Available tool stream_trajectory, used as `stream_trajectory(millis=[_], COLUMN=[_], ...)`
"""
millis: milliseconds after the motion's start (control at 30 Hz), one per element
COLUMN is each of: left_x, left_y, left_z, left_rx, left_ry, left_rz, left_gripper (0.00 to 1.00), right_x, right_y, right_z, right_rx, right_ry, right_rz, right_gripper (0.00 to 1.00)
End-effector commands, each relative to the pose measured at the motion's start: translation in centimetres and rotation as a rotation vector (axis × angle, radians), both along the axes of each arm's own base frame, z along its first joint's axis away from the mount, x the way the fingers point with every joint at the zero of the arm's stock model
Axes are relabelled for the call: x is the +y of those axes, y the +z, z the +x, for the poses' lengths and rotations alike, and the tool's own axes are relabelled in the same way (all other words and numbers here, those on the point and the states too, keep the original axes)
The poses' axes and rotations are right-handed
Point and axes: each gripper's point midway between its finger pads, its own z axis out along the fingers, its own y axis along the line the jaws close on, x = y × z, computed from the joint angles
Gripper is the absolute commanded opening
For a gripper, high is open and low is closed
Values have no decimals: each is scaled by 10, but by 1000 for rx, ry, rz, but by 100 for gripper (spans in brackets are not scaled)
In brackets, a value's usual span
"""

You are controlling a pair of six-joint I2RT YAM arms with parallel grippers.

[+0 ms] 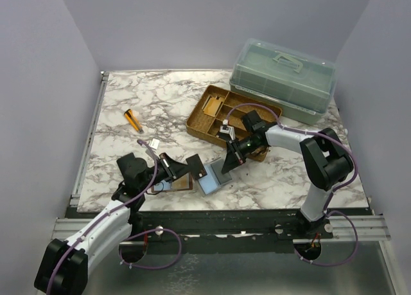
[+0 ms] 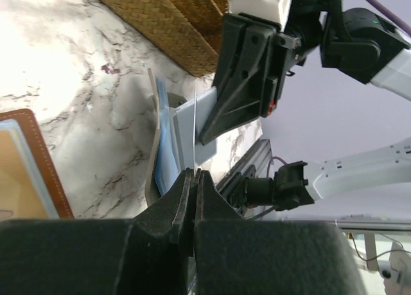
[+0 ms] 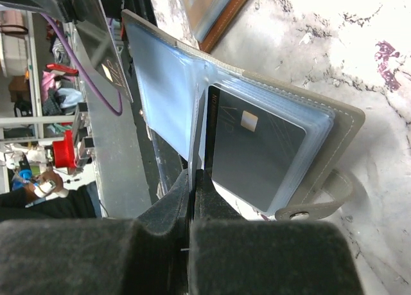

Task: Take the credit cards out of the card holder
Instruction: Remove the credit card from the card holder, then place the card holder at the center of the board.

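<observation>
A reddish-brown leather item lies flat on the marble near the front edge; its brown rim (image 2: 45,163) also shows at the top of the right wrist view (image 3: 232,11). My left gripper (image 1: 187,166) (image 2: 194,173) is shut on a dark credit card (image 1: 195,162), seen edge-on (image 2: 194,125), held above the table. Beside it stands the open blue-grey card holder with a snap tab. My right gripper (image 1: 225,168) (image 3: 194,173) is shut on one of its clear sleeves (image 3: 198,115). Another dark card (image 3: 257,153) sits in a sleeve.
A wicker tray (image 1: 204,129) lies behind the right gripper, with a lidded clear bin (image 1: 282,80) at the back right. An orange-and-black utility knife and a small white piece (image 1: 154,143) lie to the left. The metal rail (image 1: 218,218) runs just below the card holder.
</observation>
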Motion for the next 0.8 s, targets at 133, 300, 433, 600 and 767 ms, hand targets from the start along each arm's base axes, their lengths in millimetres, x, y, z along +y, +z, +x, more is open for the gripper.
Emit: stream_trajectory(millis=[133, 300, 433, 600, 767], left_x=[11, 14, 17, 21, 23], left_y=[-12, -13, -16, -17, -19], left_z=[13, 19, 23, 28, 29], left_rx=[37, 40, 44, 47, 46], left_ry=[76, 99, 120, 144, 151], left_rz=[83, 99, 117, 136, 153], left_gripper=[0, 0, 0, 0, 0], right_x=[7, 8, 9, 16, 27], right_y=[-15, -23, -27, -29, -23], right_z=[1, 2, 0, -7, -21], right_rx=[-33, -35, -35, -29, -8], right_ry=[33, 39, 50, 90, 160], right_rz=[-77, -108, -123, -127, -90], right_gripper=[1, 4, 5, 14, 24])
